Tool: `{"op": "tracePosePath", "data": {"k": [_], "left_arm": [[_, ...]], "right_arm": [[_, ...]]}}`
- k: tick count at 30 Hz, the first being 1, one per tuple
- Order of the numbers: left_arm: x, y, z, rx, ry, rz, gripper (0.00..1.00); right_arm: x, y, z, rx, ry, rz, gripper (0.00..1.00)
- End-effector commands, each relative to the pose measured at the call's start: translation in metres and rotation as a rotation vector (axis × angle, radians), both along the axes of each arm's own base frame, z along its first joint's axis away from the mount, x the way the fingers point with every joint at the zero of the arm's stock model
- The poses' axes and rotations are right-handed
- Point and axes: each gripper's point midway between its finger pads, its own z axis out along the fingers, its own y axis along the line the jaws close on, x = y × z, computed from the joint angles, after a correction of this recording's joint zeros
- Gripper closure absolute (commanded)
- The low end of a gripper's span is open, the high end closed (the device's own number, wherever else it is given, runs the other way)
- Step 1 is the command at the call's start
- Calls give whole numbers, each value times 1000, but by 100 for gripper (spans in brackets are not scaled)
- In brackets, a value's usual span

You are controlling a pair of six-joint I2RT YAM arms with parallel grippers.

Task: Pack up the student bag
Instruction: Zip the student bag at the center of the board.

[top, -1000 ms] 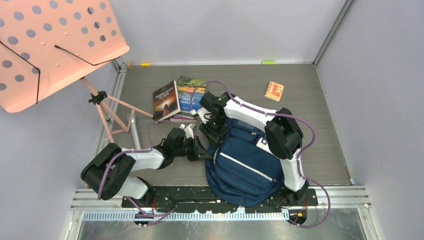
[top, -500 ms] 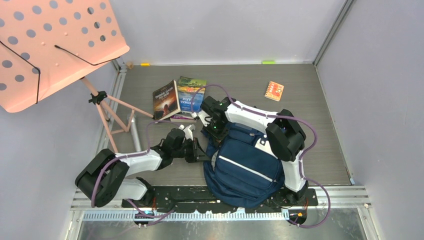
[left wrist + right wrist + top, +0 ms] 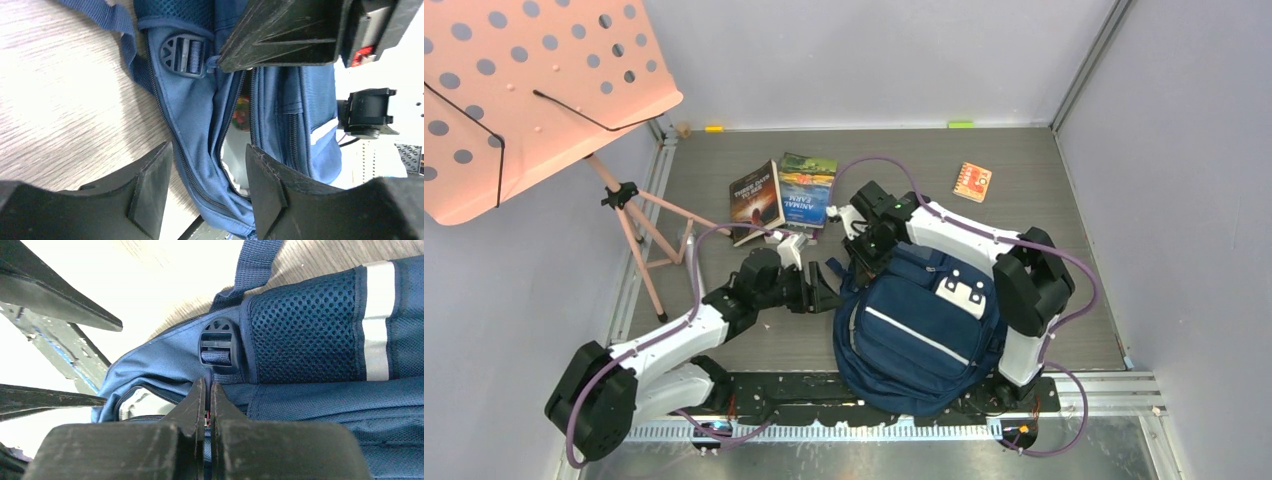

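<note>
The navy student bag point(image 3: 924, 330) lies flat at the near middle of the table, white stripe up. Its main zipper gapes, and something white point(image 3: 234, 150) shows inside. My right gripper point(image 3: 865, 260) is at the bag's top left corner. In the right wrist view the right gripper point(image 3: 207, 385) is shut on a thin blue tab just below a black buckle point(image 3: 216, 346). My left gripper point(image 3: 824, 291) sits just left of the bag. In the left wrist view the left gripper point(image 3: 209, 150) is open, facing the zipper edge, with no fabric pinched.
Two books point(image 3: 757, 200) point(image 3: 806, 190) lie behind the left gripper, with another part hidden beneath them. A small orange notebook point(image 3: 972, 181) lies at the back right. A pink music stand point(image 3: 524, 90) with tripod legs point(image 3: 659, 235) fills the left side. Walls close in on three sides.
The left gripper has opened and let go of the bag's edge. The right gripper closed on the tab.
</note>
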Motion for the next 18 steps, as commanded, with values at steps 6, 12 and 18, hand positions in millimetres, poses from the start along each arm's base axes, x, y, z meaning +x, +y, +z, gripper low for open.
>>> {"op": "tracePosePath", "data": {"k": [6, 12, 18], "left_arm": [[-4, -22, 59, -223, -203, -140, 44], [-7, -27, 74, -317, -218, -178, 43], [-5, -30, 90, -402, -238, -192, 41]], "right_arm": [[-8, 9, 57, 336, 58, -80, 99], [-17, 11, 74, 419, 69, -42, 99], [-32, 9, 91, 499, 74, 44, 99]]}}
